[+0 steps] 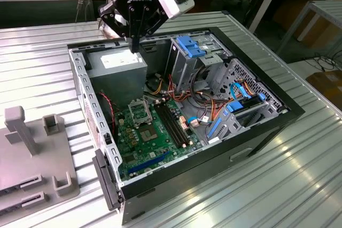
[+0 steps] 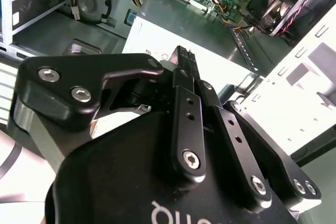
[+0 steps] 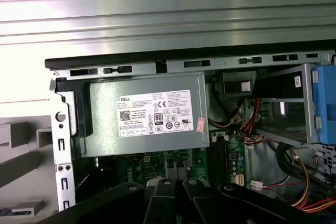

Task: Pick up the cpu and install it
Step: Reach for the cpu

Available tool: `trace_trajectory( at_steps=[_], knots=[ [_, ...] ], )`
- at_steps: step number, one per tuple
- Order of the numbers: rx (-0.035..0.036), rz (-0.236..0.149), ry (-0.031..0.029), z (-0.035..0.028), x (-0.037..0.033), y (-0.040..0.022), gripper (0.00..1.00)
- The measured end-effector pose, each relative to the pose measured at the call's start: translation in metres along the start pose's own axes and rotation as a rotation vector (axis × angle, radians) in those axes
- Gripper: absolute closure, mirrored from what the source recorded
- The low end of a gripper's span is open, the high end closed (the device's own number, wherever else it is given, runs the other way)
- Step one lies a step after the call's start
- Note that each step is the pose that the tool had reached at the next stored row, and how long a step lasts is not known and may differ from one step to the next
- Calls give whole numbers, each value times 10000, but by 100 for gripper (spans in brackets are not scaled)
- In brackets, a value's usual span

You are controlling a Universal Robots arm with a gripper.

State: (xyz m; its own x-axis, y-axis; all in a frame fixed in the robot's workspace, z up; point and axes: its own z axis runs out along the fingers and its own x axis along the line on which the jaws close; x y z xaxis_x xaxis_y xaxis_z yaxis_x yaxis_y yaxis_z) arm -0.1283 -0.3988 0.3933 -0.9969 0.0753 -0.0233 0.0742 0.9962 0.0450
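The cpu [image 1: 147,133], as best judged, is the small flat grey square lying on the green motherboard [image 1: 131,145] in the exterior view. It sits just beside the hollow square socket frame [image 1: 140,111], on the nearer side, with the black memory slots [image 1: 173,124] toward the exterior view's right. It looks loose from the frame, not seated in it, so neither pick-up nor install appears done and the whole task is left. Whether it really is the chip is hard to confirm. The end effector [image 1: 133,44] hangs above the power supply [image 1: 117,68], the grey box with the white label at the far corner of the open computer case [image 1: 267,126]. It is well apart from the cpu and higher than it. Its fingers [image 2: 184,64] look clenched together in the second wrist view, with nothing seen between them. The case lies open side up on the ribbed metal surface [image 1: 43,52]. A grey plastic fixture [image 1: 32,153] stands on that surface at the exterior view's left.
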Motion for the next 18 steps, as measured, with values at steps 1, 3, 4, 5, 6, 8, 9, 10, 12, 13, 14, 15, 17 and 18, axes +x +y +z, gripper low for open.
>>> trace_trajectory(
  at_steps=[1, 3, 4, 5, 6, 8, 9, 10, 12, 13, 14, 15, 17, 18],
  knots=[
    [-1, 0, 0, 0, 2, 0, 89],
    [0, 1, 1, 0, 6, 0, 89],
    [0, 1, 0, 0, 8, -1, 89],
    [0, 0, 1, 0, 10, -1, 89],
    [-1, 1, 1, 0, 12, -1, 89],
    [0, 0, 2, 0, 16, -1, 89],
    [0, 0, 2, 0, 18, -1, 89],
    [0, 0, 3, 0, 19, -1, 89],
    [0, 1, 3, 0, 24, -2, 89],
    [0, 2, 3, 0, 28, -2, 89],
    [0, 3, 3, -1, 31, -2, 89],
    [0, 1, 3, -1, 34, -3, 89],
    [0, 0, 3, -1, 39, -3, 89],
    [0, 0, 3, -1, 42, -3, 89]
  ],
)
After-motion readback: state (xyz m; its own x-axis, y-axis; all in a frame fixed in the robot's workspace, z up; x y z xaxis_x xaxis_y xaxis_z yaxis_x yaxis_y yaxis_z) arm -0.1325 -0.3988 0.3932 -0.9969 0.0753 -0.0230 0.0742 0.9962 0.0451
